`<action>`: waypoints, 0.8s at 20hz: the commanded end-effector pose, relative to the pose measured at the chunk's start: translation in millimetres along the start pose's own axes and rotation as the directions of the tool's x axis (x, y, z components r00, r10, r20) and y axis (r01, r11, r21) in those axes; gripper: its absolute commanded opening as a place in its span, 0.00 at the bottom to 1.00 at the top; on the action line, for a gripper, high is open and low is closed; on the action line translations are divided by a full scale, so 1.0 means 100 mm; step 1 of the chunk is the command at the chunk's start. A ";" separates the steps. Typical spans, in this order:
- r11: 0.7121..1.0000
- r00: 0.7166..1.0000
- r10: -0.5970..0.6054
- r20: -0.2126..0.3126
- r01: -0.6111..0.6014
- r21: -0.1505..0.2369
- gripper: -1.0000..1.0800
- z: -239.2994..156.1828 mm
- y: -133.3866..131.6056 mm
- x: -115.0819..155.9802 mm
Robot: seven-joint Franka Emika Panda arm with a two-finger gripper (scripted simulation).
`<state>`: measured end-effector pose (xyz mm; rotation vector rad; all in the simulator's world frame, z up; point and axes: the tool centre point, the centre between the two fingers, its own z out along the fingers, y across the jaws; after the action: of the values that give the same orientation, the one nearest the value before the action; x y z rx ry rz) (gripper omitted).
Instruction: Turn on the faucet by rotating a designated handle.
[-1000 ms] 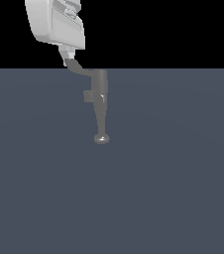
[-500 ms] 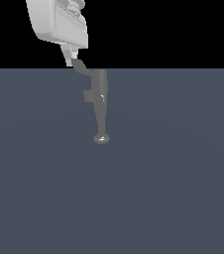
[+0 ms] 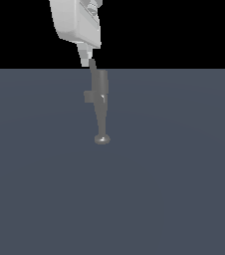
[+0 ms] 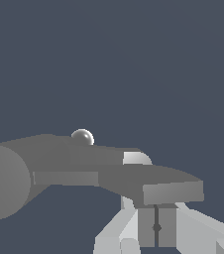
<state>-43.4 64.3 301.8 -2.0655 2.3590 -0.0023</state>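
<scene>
The faucet (image 3: pixel 100 89) is a small grey fixture with a boxy side stub and a tapering spout ending in a round shiny tip (image 3: pixel 102 140). Its thin grey handle (image 3: pixel 92 66) projects from the top of the body, nearly in line with it. My white gripper (image 3: pixel 88 60) hangs just above, its fingers together and touching the handle's end. In the wrist view the faucet body (image 4: pixel 7 181) fills one side. The handle (image 4: pixel 153 182) runs across, with its paddle end right over my gripper (image 4: pixel 156 224). The fingers are shut, with only a thin seam between them. The spout tip (image 4: pixel 83 136) shows behind.
A flat dark grey floor (image 3: pixel 174 189) spreads all around the faucet. Black background lies behind the gripper. No other objects are visible.
My gripper has moved toward the exterior view's right. The handle has swung with it, from pointing to the left to nearly in line with the faucet body.
</scene>
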 end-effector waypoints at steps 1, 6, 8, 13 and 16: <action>1.000 1.000 0.025 -0.003 -0.025 -0.004 0.00 0.02 -0.02 0.31; 1.000 1.000 -0.007 -0.001 0.007 -0.001 0.00 0.00 0.01 0.27; 1.000 1.000 -0.005 -0.001 0.005 -0.001 0.00 0.01 -0.04 0.33; 1.000 1.000 0.001 -0.001 -0.001 -0.002 0.00 0.01 -0.16 0.47; 1.000 1.000 0.004 -0.002 -0.004 -0.002 0.00 0.01 -0.22 0.55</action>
<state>-33.5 21.8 301.7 -2.0858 2.3449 0.0028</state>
